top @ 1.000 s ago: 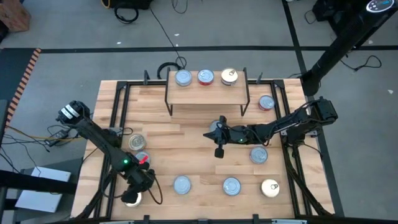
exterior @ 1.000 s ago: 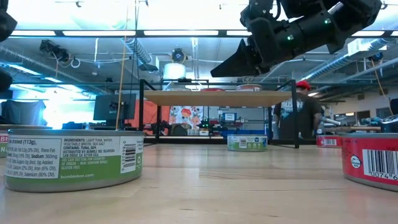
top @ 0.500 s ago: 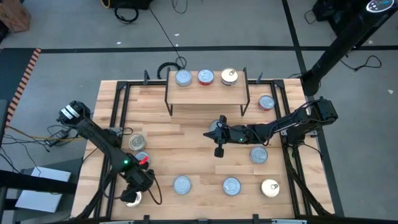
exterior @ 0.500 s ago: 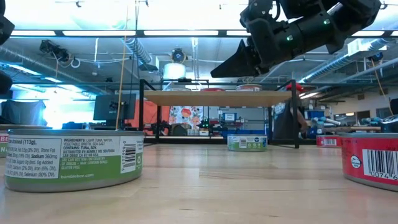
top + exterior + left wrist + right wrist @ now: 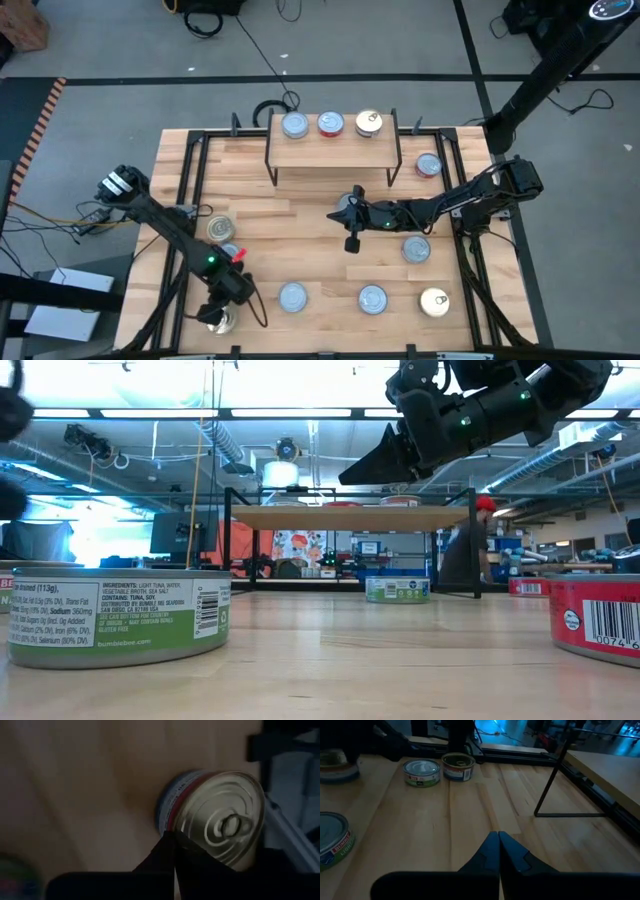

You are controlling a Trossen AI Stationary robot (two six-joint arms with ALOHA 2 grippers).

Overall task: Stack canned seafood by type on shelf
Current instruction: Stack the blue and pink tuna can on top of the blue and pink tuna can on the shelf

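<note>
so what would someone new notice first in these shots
Probably the shelf at the table's far edge, with three tins lined up on top. Then the left gripper, shut, at the near left corner by a gold-topped tin, and the right gripper, shut, hovering mid-table.

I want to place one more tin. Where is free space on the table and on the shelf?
The shelf is bare along its front edge; three tins fill its back. The table is free between the shelf legs and the right gripper. The front row and left corner are crowded.
</note>
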